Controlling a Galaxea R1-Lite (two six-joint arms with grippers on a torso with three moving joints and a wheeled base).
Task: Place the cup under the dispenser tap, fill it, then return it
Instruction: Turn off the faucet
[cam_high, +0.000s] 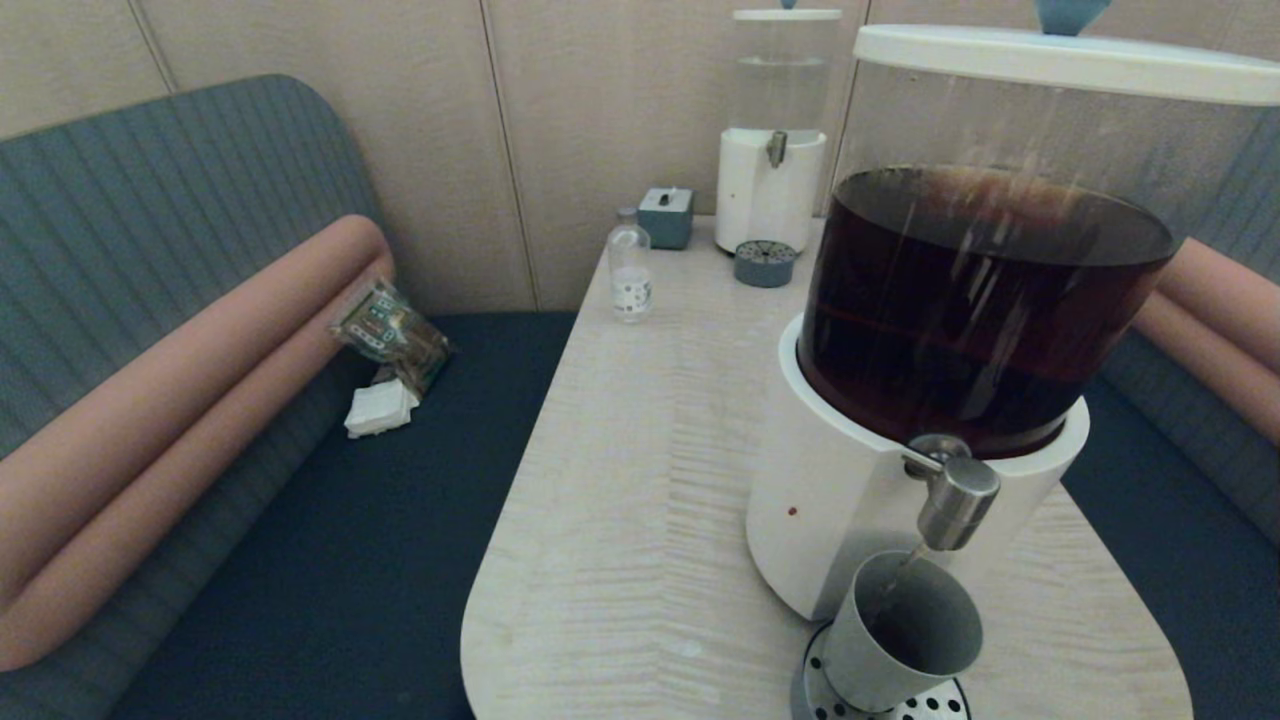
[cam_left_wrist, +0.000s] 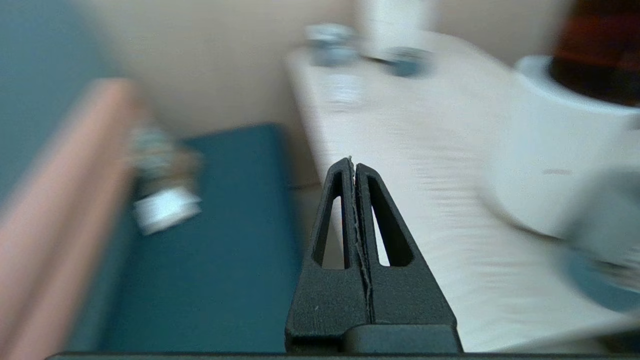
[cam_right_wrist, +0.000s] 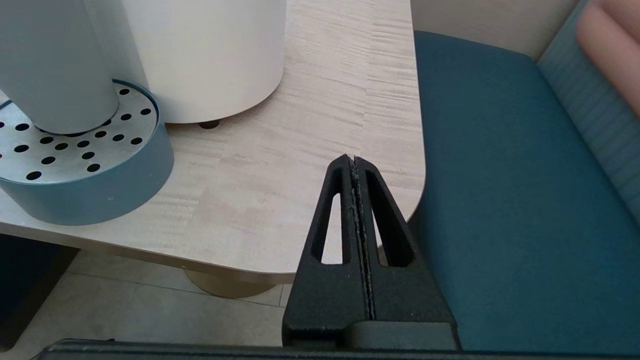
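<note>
The grey-green cup (cam_high: 900, 635) stands on the perforated drip tray (cam_high: 935, 706) right under the steel dispenser tap (cam_high: 955, 505); a thin stream runs from the tap into it. The tap belongs to the large dispenser (cam_high: 970, 330) with a white base and dark brown liquid. The cup's wall (cam_right_wrist: 55, 65) and the drip tray (cam_right_wrist: 85, 170) show in the right wrist view. My left gripper (cam_left_wrist: 354, 161) is shut and empty, off the table's left near corner. Shut and empty too, my right gripper (cam_right_wrist: 354, 159) hangs by the table's right near corner. Neither arm shows in the head view.
A small clear bottle (cam_high: 630, 272), a grey box (cam_high: 666, 217) and a smaller clear-liquid dispenser (cam_high: 772, 150) with its own tray (cam_high: 765, 264) stand at the table's far end. A snack packet (cam_high: 392, 333) and white napkin (cam_high: 380, 410) lie on the left bench seat.
</note>
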